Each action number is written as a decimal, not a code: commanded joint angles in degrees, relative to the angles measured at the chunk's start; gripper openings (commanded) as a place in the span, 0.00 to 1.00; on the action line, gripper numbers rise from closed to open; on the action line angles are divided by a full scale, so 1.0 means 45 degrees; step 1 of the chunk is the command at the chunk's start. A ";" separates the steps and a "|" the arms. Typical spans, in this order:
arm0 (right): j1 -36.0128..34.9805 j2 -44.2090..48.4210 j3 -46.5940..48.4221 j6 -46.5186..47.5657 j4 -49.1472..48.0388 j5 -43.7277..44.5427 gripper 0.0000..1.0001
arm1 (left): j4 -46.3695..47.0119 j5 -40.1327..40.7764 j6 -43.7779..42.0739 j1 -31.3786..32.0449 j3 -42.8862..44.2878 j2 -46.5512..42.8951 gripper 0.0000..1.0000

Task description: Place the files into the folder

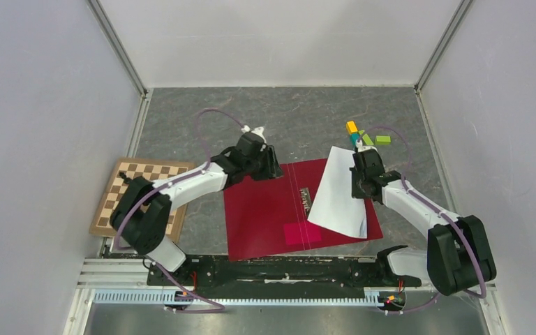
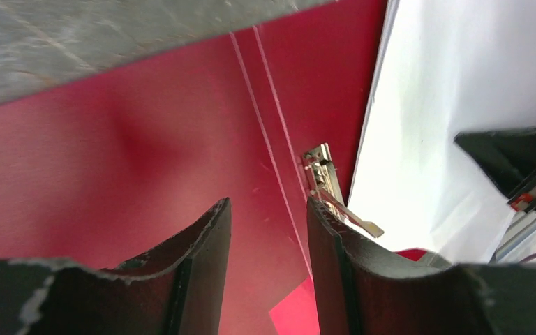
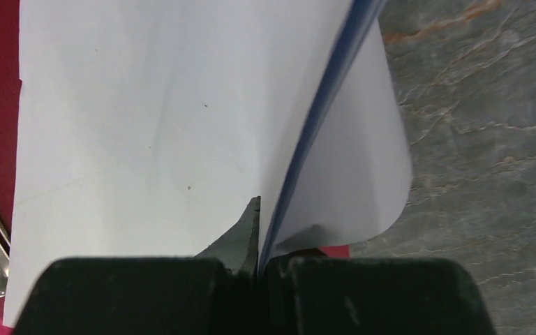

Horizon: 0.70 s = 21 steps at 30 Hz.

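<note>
Folder (image 1: 265, 209): lying open on bench (image 1: 202, 125), centre; clip (image 2: 324, 178) inside.
Files (image 1: 338, 199): curled over folder's right half, one edge lifted.
Right end effector (image 3: 258, 223): closed on files' edge.
Left end effector (image 2: 269, 209): jaws apart, empty, above folder's far left part.
Chessboard (image 1: 122, 185): left of folder.

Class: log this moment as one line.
left gripper: open, over open folder | right gripper: shut on files | files: partly over folder's right side | clip: uncovered
</note>
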<state>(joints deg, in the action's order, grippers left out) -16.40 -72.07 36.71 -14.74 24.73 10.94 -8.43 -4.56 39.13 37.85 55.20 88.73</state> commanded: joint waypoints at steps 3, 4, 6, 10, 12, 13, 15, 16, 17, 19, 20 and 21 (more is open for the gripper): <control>-0.0745 -0.0232 0.0617 0.0847 -0.0265 0.1940 0.00 | 0.0156 0.0817 -0.0210 0.1577 0.2325 0.1873 0.47; -0.0914 -0.0290 0.0598 0.0861 -0.0315 0.2007 0.00 | 0.0154 0.0853 -0.0199 0.1770 0.2406 0.2067 0.46; -0.1195 -0.0458 0.0595 0.0866 -0.0345 0.2189 0.00 | 0.0154 0.0958 -0.0100 0.2189 0.2307 0.2117 0.44; -0.1335 -0.0706 0.0449 0.0966 -0.0557 0.2340 0.00 | 0.0253 0.2045 -0.0135 0.2979 0.1335 0.1166 0.43; -0.1383 -0.0834 0.0417 0.0972 -0.0517 0.2656 0.00 | 0.0173 0.2228 -0.0175 0.3306 0.0823 0.0455 0.38; -0.1439 -0.0909 0.0445 0.0956 -0.0421 0.2905 0.00 | 0.0036 0.2360 -0.0208 0.3480 0.0603 0.0175 0.37; -0.1723 -0.1034 0.0596 0.0892 -0.0147 0.3603 0.00 | -0.0119 0.2506 -0.0181 0.3813 0.0215 -0.0289 0.35; -0.1811 -0.1080 0.0672 0.0851 0.0011 0.3865 0.00 | -0.0120 0.2434 -0.0096 0.3956 0.0012 -0.0476 0.33; -0.1866 -0.1118 0.0741 0.0847 0.0068 0.4050 0.00 | -0.0039 0.2322 -0.0047 0.4183 -0.0120 -0.0536 0.32; -0.1950 -0.1121 0.0836 0.0827 0.0119 0.4207 0.00 | 0.0156 0.2133 0.0013 0.4655 -0.0225 -0.0399 0.31; -0.1960 -0.1138 0.0863 0.0815 0.0115 0.4191 0.00 | 0.0268 0.2059 0.0029 0.4828 -0.0216 -0.0207 0.30; -0.1972 -0.1151 0.0876 0.0819 0.0119 0.4172 0.00 | 0.0425 0.1984 0.0102 0.4968 -0.0182 -0.0020 0.29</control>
<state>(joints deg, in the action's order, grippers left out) -24.93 -77.06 38.11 -11.03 24.99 25.78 -9.43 4.03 39.13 57.32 54.92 87.81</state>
